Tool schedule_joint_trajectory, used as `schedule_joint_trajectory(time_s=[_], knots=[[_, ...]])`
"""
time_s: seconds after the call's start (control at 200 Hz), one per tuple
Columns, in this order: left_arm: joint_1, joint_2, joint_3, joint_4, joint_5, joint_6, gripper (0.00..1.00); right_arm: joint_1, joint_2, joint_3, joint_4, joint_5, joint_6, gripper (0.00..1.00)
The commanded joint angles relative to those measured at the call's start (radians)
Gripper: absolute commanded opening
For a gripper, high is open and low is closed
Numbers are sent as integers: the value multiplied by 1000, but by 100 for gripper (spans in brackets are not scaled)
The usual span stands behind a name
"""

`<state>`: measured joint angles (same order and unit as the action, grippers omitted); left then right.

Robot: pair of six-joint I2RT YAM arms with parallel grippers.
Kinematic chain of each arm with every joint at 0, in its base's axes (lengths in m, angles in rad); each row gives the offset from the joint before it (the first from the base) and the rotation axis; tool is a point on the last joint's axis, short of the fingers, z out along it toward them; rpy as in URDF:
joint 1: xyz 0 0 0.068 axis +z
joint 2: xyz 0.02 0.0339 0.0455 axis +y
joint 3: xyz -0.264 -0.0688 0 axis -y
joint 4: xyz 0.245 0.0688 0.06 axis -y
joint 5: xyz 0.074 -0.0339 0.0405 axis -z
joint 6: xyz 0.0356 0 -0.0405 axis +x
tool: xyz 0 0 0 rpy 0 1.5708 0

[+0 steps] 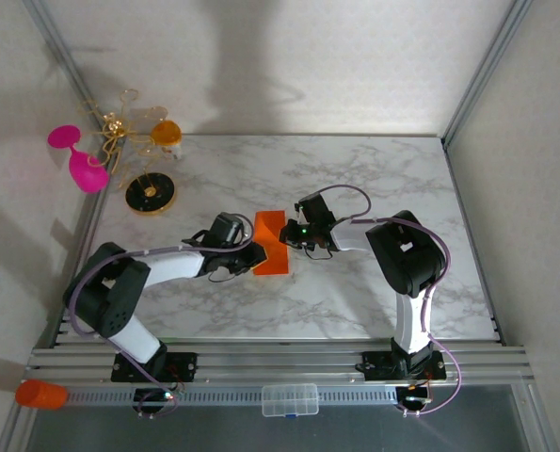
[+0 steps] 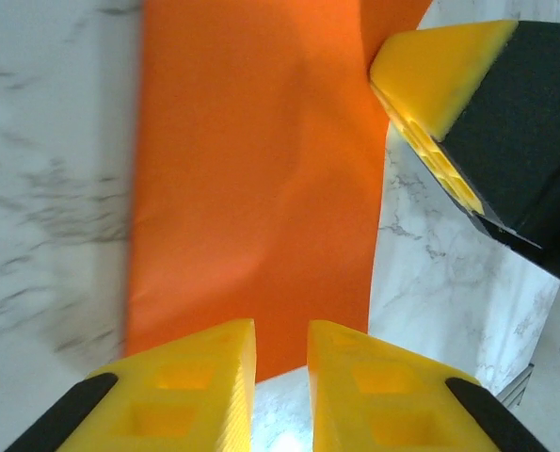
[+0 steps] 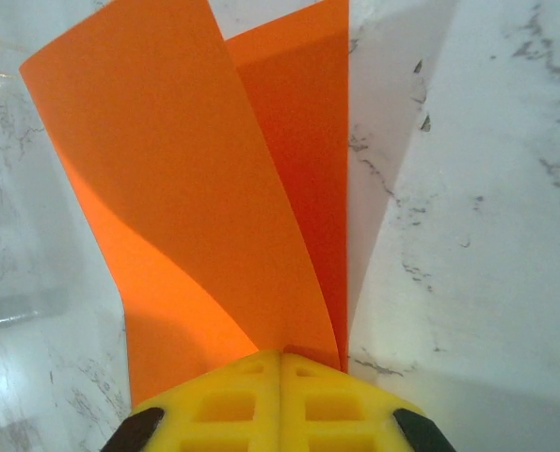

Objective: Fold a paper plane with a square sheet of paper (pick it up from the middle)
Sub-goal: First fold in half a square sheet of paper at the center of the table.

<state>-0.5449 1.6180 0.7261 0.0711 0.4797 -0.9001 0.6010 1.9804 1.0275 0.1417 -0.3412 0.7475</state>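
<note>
The square sheet of paper (image 1: 270,254) is bright orange and lies folded into a narrow strip in the middle of the marble table. My right gripper (image 1: 288,240) is shut on its right edge; in the right wrist view two paper layers (image 3: 185,188) fan out from the closed tips of that gripper (image 3: 281,356), the upper one curling up. My left gripper (image 1: 249,249) sits at the strip's left side. In the left wrist view, it (image 2: 281,325) has a narrow gap with nothing in it, just over the edge of the flat paper (image 2: 251,169). The right gripper's finger (image 2: 430,85) touches the strip's right edge. The paper plane is out of view.
A pink goblet (image 1: 84,165), a gold wire ornament (image 1: 120,122), a small orange cup (image 1: 167,132) and a black-and-gold disc (image 1: 151,193) stand at the back left. An orange cylinder (image 1: 40,394) and a clear plastic box (image 1: 290,399) lie on the front rail. Frame posts and walls enclose the table.
</note>
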Motion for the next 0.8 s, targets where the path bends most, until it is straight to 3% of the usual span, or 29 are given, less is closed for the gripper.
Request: schedule_joint_trajectory(time_s=[0.0,0.23,0.446,0.616,0.796], knots=[[-10,46,8,-27,-4,-11,21,5,146,-76,-230,163,-9,4],[0,32,-70,-90,-54,16,21,5,154,-72,-231,160,-14,4],[71,-76,-143,-143,-63,31,21,5,159,-75,-236,159,-24,4],[102,-135,-48,-91,-17,20,21,6,153,-73,-253,175,-46,3],[103,-18,105,-8,-2,25,21,5,133,-68,-282,193,-101,3]])
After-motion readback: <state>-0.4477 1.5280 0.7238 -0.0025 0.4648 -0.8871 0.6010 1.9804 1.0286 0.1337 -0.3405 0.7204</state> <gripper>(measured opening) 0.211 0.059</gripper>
